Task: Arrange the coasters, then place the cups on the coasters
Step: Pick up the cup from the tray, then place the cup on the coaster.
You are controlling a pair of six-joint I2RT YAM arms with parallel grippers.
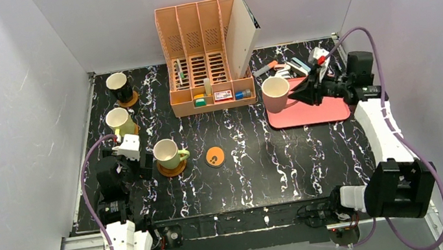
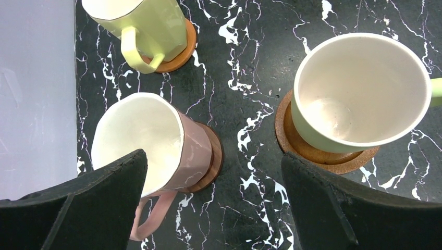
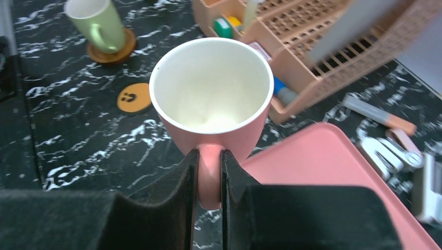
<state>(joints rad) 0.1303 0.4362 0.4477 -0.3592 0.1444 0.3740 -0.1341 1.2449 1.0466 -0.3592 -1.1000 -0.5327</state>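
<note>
- Black marble tabletop (image 1: 264,165) with white veins is enclosed by plain grey walls. An orange file organiser (image 1: 207,68) is set at its far edge.
- Right gripper (image 3: 209,154) is closed to a narrow gap on the handle of the pink cup (image 3: 211,94). The cup is held upright at the left end of the pink tray (image 1: 325,112). Whether its base touches the tray cannot be told.
- Left gripper (image 2: 213,208) is spread wide and grips nothing. It is positioned above the table, between the pale cup (image 2: 146,140) and the olive green cup (image 2: 359,88).
- The pale cup is seated on the dark brown coaster (image 2: 213,161).
- The olive green cup is seated on the ringed wooden coaster (image 2: 307,153).
- The yellow cup (image 2: 151,26) is seated on a plain orange-brown coaster (image 2: 180,52).
- The black cup (image 1: 118,85) is seated on a second orange-brown coaster (image 1: 131,101) at the far left.
- The marked orange coaster (image 1: 215,156) lies uncovered near the table's middle, just right of the olive green cup.
- Loose stationery (image 1: 302,64) is piled beyond the tray.
</note>
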